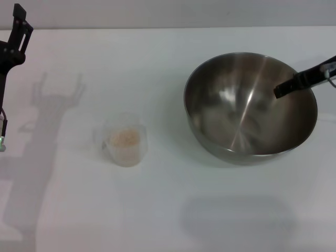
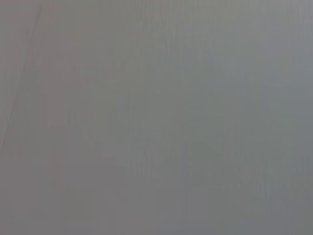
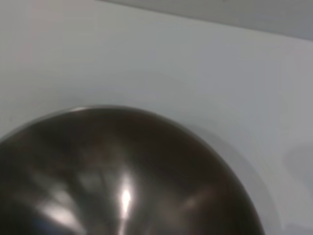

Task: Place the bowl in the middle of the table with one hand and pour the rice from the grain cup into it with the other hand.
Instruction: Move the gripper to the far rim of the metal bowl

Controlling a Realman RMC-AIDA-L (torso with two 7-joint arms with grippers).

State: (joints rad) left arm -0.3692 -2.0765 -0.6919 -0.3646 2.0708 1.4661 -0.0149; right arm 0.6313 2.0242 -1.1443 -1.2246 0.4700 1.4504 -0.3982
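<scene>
Left gripper [image 1: 20, 23] far off to the left of the bowl, raised at the table's edge, nothing near it; its claw is open. Its wrist camera gives only flat grey. Judged idle, waiting its turn for the pour

Grain cup [image 1: 124, 139] stands upright on the table [image 1: 157, 210], left of the bowl and well apart from it, nearer the front edge. Rice [image 1: 125, 138] sits as a low pale heap inside. Cup untouched; likely left there so the left arm can reach it once the bowl is settled

Bowl [image 1: 247, 107] right of the table's middle, appearing slightly tipped. Inside bare, no grains. Right wrist view looks down over the near rim of the bowl [image 3: 122, 186] with white table beyond

Right gripper [image 1: 286, 88] comes in from the bowl's right side, a dark finger lying over the rim and inside the wall. Seems still open at the rim, though the outer finger is hidden. Judgement: bowl about to be gripped, pour not yet begun
</scene>
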